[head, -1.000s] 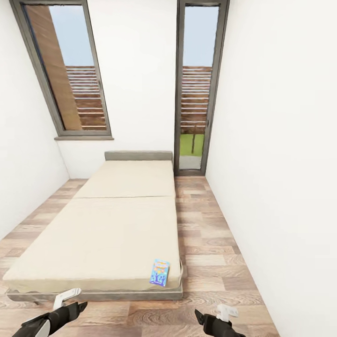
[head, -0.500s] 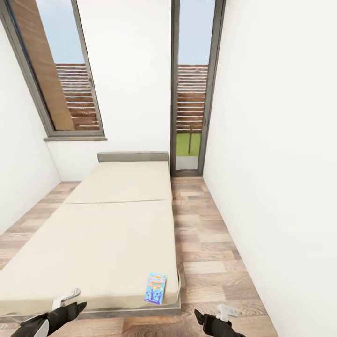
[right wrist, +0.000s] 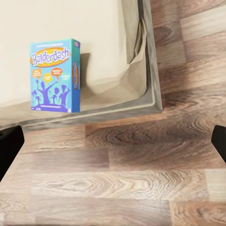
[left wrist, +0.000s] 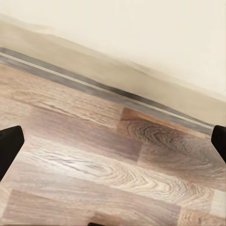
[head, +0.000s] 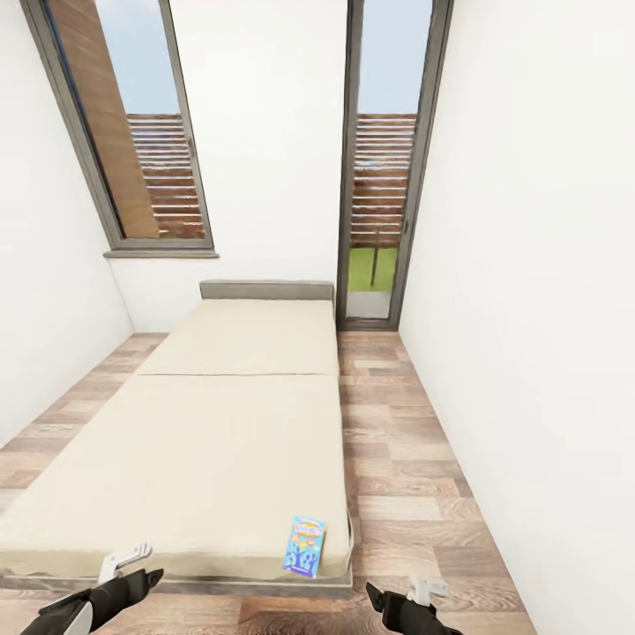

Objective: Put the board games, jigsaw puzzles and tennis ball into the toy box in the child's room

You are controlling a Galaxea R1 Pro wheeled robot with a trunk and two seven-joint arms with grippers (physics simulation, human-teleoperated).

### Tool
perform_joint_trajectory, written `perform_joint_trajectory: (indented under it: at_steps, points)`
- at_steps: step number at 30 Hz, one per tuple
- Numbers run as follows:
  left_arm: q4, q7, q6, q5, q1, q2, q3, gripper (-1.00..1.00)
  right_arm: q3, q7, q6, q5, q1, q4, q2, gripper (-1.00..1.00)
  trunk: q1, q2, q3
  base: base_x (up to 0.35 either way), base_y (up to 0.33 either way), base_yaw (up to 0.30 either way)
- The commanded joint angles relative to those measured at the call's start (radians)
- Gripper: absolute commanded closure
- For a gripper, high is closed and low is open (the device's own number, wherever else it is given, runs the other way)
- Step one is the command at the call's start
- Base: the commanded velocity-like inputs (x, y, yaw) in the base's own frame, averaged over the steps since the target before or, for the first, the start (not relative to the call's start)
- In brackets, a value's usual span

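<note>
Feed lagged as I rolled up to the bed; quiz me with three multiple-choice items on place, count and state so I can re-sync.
1. Where is the blue game box on the bed?
A. at the headboard
B. the middle seam
C. near foot corner, on the robot's right

2. How many game boxes lie on the bed?
A. one
B. two
C. three

3. What does the right hand hold?
A. the box
B. nothing, fingers apart
C. a ball

Answers: 1 C, it lies by the mattress's near right corner. 2 A, the head view shows just the blue one. 3 B, the right wrist view shows bare floor between the spread fingertips.
</note>
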Motion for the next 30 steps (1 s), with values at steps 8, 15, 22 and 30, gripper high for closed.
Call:
perform_joint_trajectory:
  at_steps: [8,15,22,30]
  points:
    - [-0.001,-0.005,0.01,0.008,-0.001,0.0,0.006,-1.0,-0.007,0.007,0.009,-0.012,0.0,-0.002,0.001,-1.0,0.031,-0.057,-0.031,0.002,0.0,0.116]
    - [-0.001,-0.005,0.01,0.008,0.0,0.0,0.006,-1.0,-0.007,0.006,0.006,-0.01,0.0,-0.002,0.001,-1.0,0.058,-0.106,-0.053,0.0,0.0,0.016]
    - [-0.001,-0.005,0.009,0.008,0.0,0.0,0.006,-1.0,-0.009,0.005,0.007,-0.012,0.0,0.003,-0.004,-1.0,0.085,-0.155,-0.075,0.0,0.0,0.001]
    - [-0.001,-0.005,0.008,0.008,0.0,0.001,0.006,-1.0,-0.011,0.012,0.009,-0.013,0.0,0.006,-0.004,-1.0,0.115,-0.211,-0.1,0.0,0.0,0.0]
